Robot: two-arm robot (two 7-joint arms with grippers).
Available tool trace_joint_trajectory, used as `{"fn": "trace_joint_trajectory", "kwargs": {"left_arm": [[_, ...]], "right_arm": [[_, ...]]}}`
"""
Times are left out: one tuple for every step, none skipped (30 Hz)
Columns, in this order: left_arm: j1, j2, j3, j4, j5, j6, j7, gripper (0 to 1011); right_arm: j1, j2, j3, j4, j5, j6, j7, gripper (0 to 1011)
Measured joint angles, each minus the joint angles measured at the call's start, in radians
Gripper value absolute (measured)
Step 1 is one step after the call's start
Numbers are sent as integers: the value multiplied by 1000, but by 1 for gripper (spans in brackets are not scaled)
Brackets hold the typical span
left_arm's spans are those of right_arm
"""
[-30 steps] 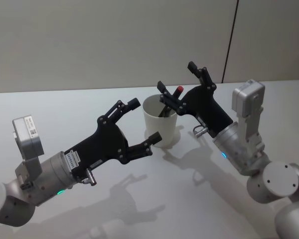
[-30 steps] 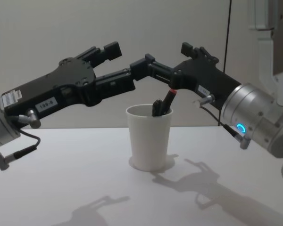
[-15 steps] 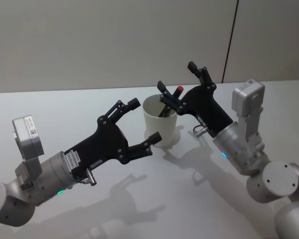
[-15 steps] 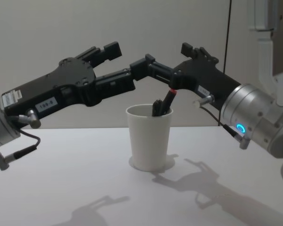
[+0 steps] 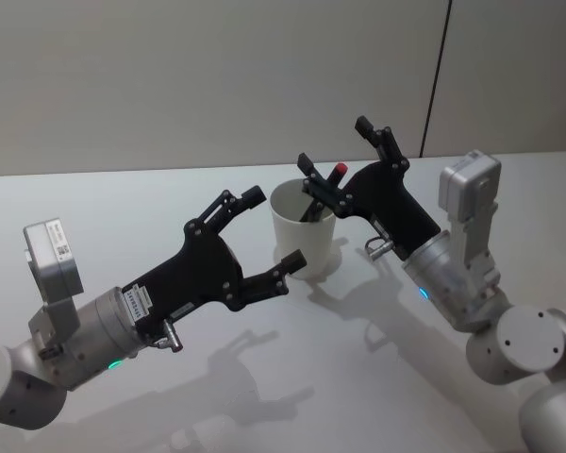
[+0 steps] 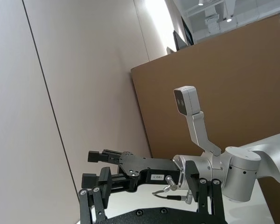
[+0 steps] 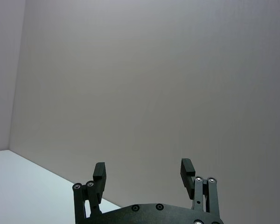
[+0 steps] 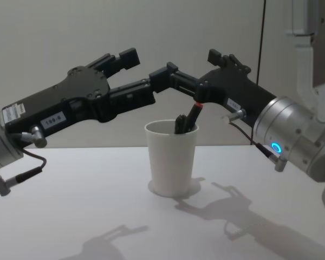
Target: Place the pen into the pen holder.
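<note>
Pen [image 8: 186, 122] in pen holder [image 8: 171, 160], just under spread right tool [image 8: 190, 69]

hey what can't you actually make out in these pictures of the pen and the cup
- Lower part of the pen: hidden by the pen holder's wall in the chest view; its rim hides it in the head view.
- Where the pen's tip rests: inside the cup, hidden.
- Pen's dark shaft below its red end: partly behind a finger of the open right gripper in the head view.
- Left gripper, open: its arm is cut off by the head view's left edge.
</note>
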Motion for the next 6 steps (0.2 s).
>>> {"fn": "trace_joint_trajectory", "kwargs": {"left_arm": [[0,0,0,0,0,0,0,1004],[0,0,0,0,0,0,0,1004],[0,0,0,0,0,0,0,1004],[0,0,0,0,0,0,0,1004],[0,0,0,0,0,0,0,1004],[0,0,0,0,0,0,0,1004]], "right_arm": [[0,0,0,0,0,0,0,1001],[0,0,0,0,0,0,0,1001],[0,0,0,0,0,0,0,1001],[0,0,0,0,0,0,0,1001],[0,0,0,0,0,0,0,1001],[0,0,0,1,0,-1,0,1001]]}}
